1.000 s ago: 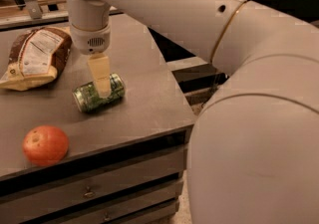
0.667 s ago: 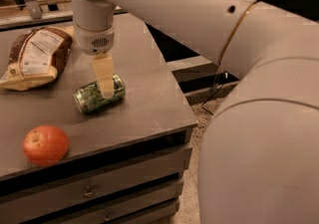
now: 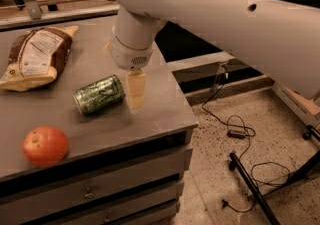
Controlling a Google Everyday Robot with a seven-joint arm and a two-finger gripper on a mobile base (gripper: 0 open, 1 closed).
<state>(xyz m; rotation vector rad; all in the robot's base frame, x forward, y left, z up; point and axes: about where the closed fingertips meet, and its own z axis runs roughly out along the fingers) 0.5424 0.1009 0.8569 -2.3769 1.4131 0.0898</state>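
Here: claw (image 3: 135,96) just beside sideways green can (image 3: 99,94), apparently not touching; grip unclear.

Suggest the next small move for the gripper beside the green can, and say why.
Probably slide the gripper a little toward the can, to centre over it. The gripper hangs just beside the can's end, near the edge of the table, not around it; the can lies on its side. The apple and bag lie well clear.
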